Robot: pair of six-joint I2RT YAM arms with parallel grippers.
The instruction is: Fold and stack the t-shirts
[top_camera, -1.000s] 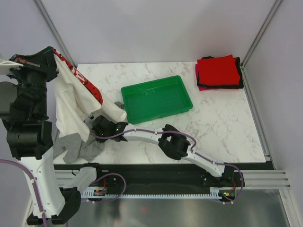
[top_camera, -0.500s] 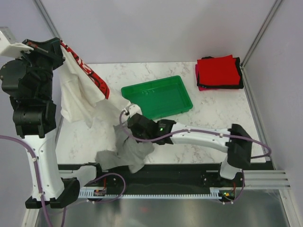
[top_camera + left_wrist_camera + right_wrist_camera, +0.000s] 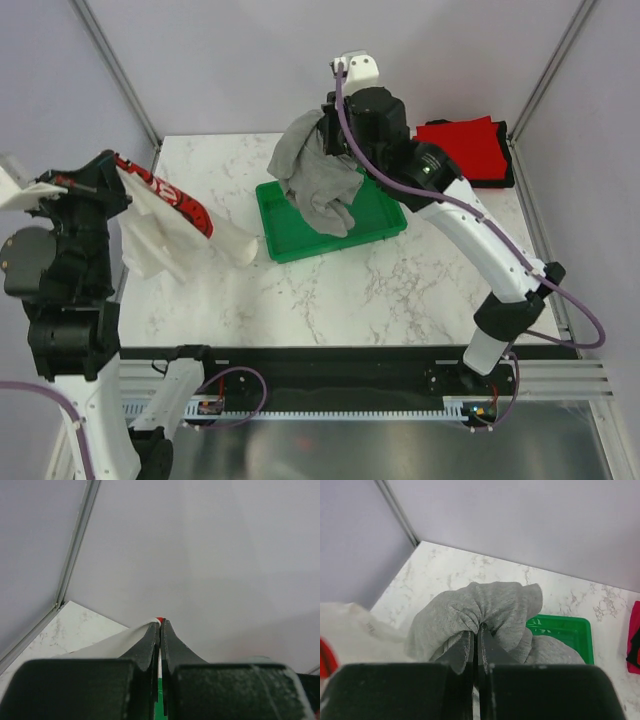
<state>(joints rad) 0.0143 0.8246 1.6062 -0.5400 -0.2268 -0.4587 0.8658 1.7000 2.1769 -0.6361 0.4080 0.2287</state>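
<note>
Left hand [image 3: 160,623]: my fingers are pinched tight on the white t-shirt [image 3: 160,220], which hangs over the left side of the surface [image 3: 400,290]. Its red print is half folded out of sight.

Right hand [image 3: 478,628]: clamped on the bunched grey t-shirt [image 3: 320,185], held above the green tray [image 3: 385,225] and hiding its middle part.

Far right corner: one stack [image 3: 462,148], red on top, only black and pink edges showing.

Count: two shirts aloft, three stacked, one tray.

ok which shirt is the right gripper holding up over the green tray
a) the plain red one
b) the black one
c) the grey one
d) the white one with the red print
c: the right gripper is shut on the bunched grey shirt, which hangs above the green tray. The white printed shirt is held by the left gripper.
</note>
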